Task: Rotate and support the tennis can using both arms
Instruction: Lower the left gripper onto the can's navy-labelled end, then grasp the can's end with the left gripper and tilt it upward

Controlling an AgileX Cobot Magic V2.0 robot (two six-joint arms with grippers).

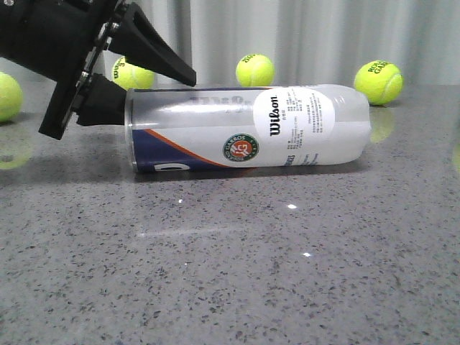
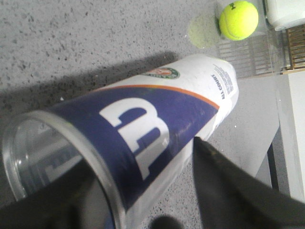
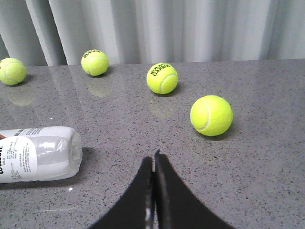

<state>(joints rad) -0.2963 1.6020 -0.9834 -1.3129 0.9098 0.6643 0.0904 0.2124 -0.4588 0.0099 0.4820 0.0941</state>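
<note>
My spread left tool (image 1: pixel 140 97) straddles the frosted plastic tennis can's (image 1: pixel 248 128) open rim; my clenched right tool (image 3: pixel 154 162) waits apart, the can unrotated.

Surface (image 1: pixel 215 273): grey speckled stone, polished, showing small bright glints and soft reflections.
Backdrop: pale grey curtain (image 1: pixel 309 36) in vertical folds, hanging right behind the far edge of the surface.
Surface edge: in the left wrist view the stone ends at a corner, with a white panel (image 2: pixel 293 138) beside it.
Beyond the edge: a white object (image 2: pixel 286 12) and something wooden, too cropped to identify.
Light: even, soft shadows.
</note>
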